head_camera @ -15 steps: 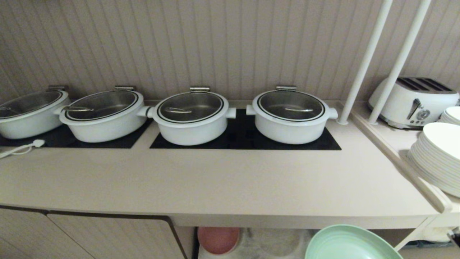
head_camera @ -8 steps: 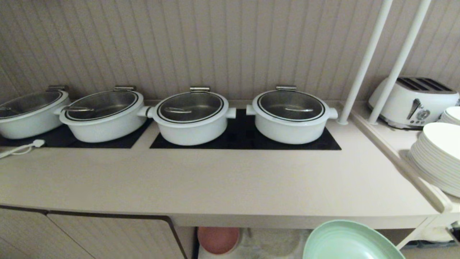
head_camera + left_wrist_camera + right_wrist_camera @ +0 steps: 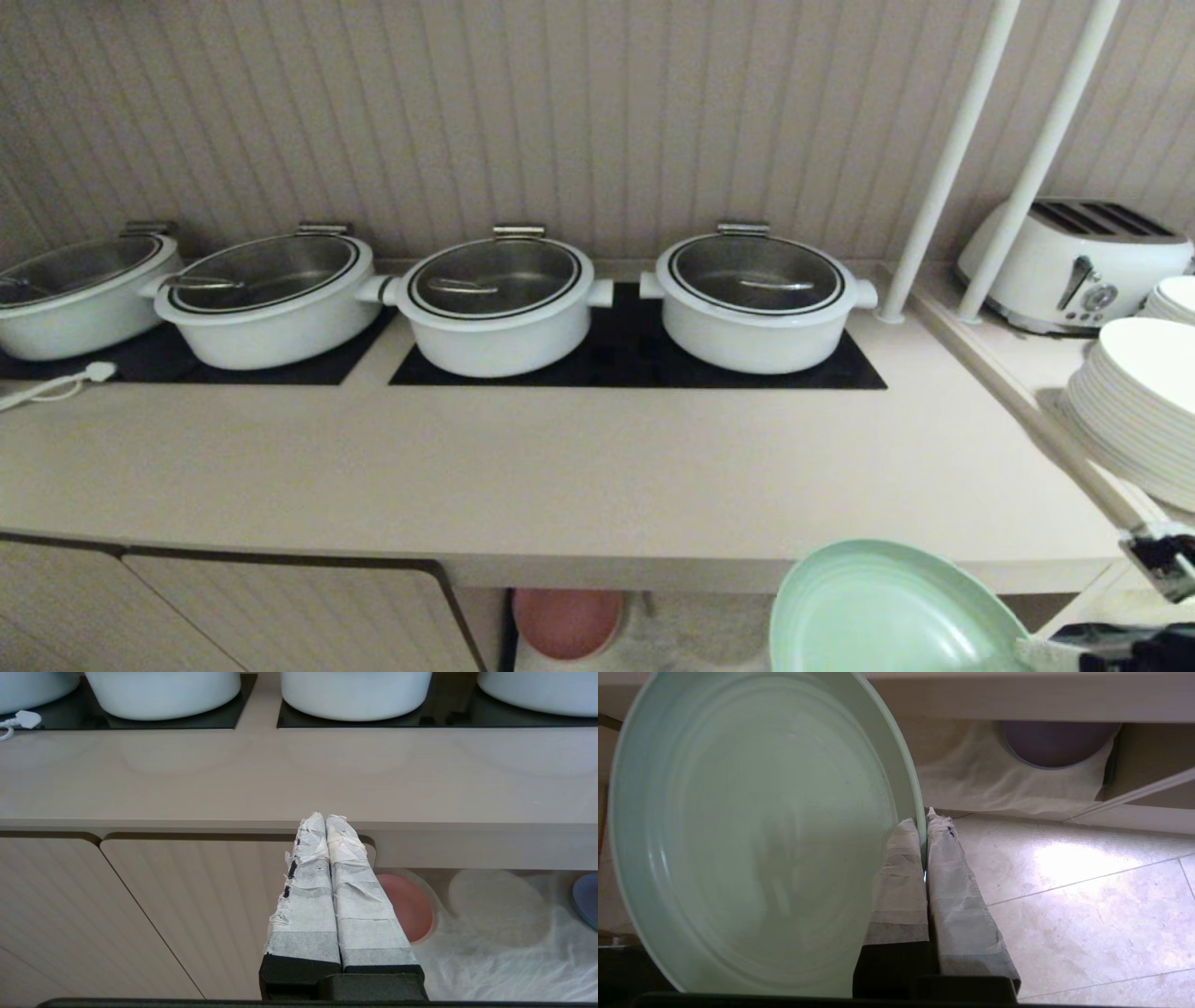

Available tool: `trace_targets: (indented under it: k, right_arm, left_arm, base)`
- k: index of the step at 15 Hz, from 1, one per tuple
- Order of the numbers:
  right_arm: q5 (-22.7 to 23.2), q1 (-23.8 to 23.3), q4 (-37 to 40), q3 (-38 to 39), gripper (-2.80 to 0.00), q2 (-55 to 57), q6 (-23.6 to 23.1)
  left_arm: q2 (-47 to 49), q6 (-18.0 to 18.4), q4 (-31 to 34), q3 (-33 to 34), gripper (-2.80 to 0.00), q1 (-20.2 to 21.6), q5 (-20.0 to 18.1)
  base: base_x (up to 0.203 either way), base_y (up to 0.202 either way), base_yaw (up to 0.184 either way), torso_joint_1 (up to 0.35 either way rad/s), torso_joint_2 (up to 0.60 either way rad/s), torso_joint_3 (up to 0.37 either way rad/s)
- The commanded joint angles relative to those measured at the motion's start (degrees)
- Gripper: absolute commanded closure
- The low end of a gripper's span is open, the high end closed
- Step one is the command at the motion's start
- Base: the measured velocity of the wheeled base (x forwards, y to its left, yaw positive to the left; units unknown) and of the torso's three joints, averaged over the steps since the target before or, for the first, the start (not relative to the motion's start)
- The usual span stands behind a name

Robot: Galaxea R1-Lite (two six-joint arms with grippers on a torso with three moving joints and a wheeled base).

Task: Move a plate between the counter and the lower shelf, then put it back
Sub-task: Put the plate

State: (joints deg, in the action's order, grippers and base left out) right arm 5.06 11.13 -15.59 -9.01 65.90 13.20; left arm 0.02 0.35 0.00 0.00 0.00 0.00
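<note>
The mint-green plate [image 3: 878,616] hangs tilted in front of the counter's [image 3: 560,467] thick front edge, at the bottom right of the head view. My right gripper [image 3: 923,823] is shut on the plate's [image 3: 756,830] rim, one taped finger inside and one outside. In the head view that gripper [image 3: 1024,647] shows at the plate's right edge. Below the counter lies the lower shelf [image 3: 490,952], draped in wrinkled white cloth. My left gripper [image 3: 325,819] is shut and empty, pointing at the counter's front edge above a cupboard door.
Several white lidded pots [image 3: 499,303] stand on black hob panels [image 3: 635,359]. A pink plate [image 3: 567,621] and a purple plate [image 3: 1057,742] lie on the shelf. A toaster [image 3: 1074,266], stacked white plates [image 3: 1134,411] and two white poles [image 3: 943,168] are at the right.
The plate has risen, and its upper rim now overlaps the counter's front edge. My right gripper has come into the head view at the bottom right.
</note>
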Motion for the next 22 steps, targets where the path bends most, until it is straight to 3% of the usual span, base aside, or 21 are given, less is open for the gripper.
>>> trace_targets:
  k: [1,11,15,22]
  right_arm:
    - [0.28,0.03,-0.14,-2.15,0.0,4.08,0.03]
    - [2.14,0.14,-3.21,-18.24,0.0,25.9,0.08]
    - [2.13,1.23,-3.46,-29.38,0.0,36.35,5.82]
    - [1.84,1.4,-1.38,-47.96,0.0,52.09,8.21]
  left_arm:
    - [-0.02,0.0,-0.09,0.0,0.0,0.0,0.0]
    - [-0.02,0.0,-0.09,0.0,0.0,0.0,0.0]
    - [-0.02,0.0,0.0,0.0,0.0,0.0,0.0]
    - [-0.02,0.0,0.0,0.0,0.0,0.0,0.0]
  base:
    - [0.0,0.0,0.0,0.0,0.0,0.0]
    - [0.0,0.0,0.0,0.0,0.0,0.0]
    - [0.0,0.0,0.0,0.0,0.0,0.0]
    - [0.0,0.0,0.0,0.0,0.0,0.0]
